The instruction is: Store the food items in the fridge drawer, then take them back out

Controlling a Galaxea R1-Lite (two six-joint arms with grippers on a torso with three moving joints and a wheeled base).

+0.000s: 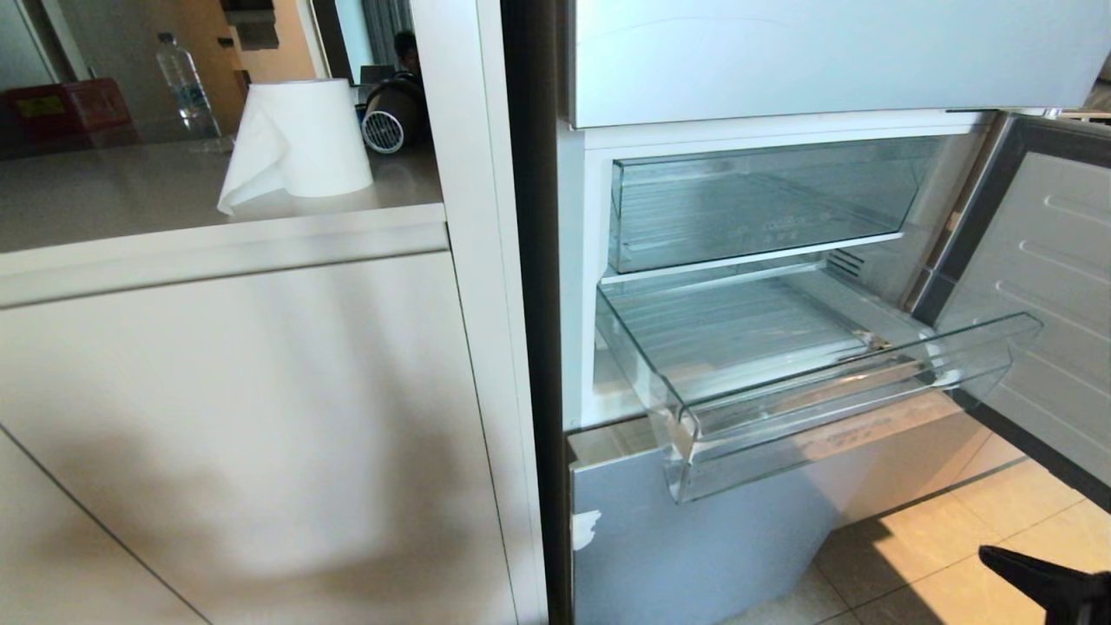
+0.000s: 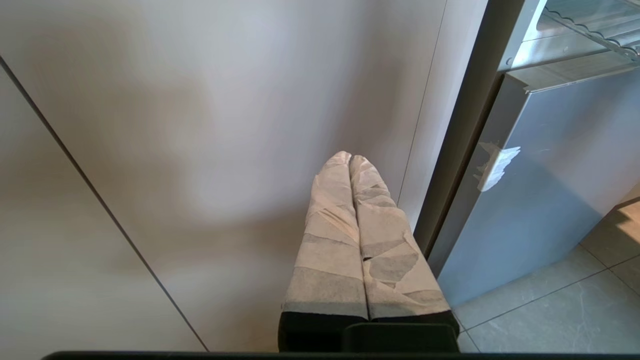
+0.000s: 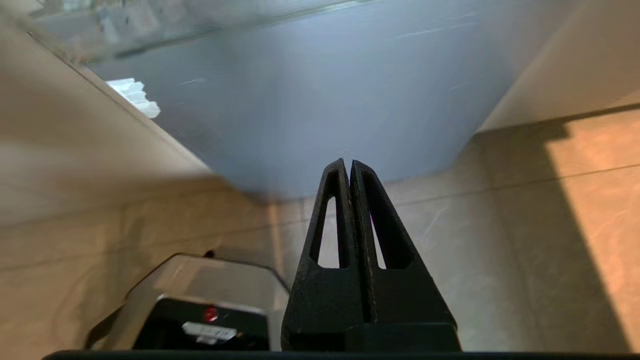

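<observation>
The fridge drawer (image 1: 825, 417), a clear bin with a ribbed floor and curled front lip, stands pulled out of the fridge with nothing in it. The food items are out of view. My right gripper (image 1: 998, 560) shows low at the right edge of the head view, below and to the right of the drawer, over the floor tiles. In the right wrist view the right gripper (image 3: 348, 162) has its black fingers pressed together, empty, pointing at the pale-blue bottom panel (image 3: 310, 100). My left gripper (image 2: 349, 157), wrapped in tape, is shut on nothing and faces the beige cabinet front.
An upper clear bin (image 1: 764, 200) sits pushed in above the drawer. The fridge door (image 1: 1041, 286) stands open at the right. Left of the fridge, a counter (image 1: 104, 200) holds a paper towel roll (image 1: 304, 139) and a water bottle (image 1: 184, 82). The floor (image 1: 937, 555) is tiled.
</observation>
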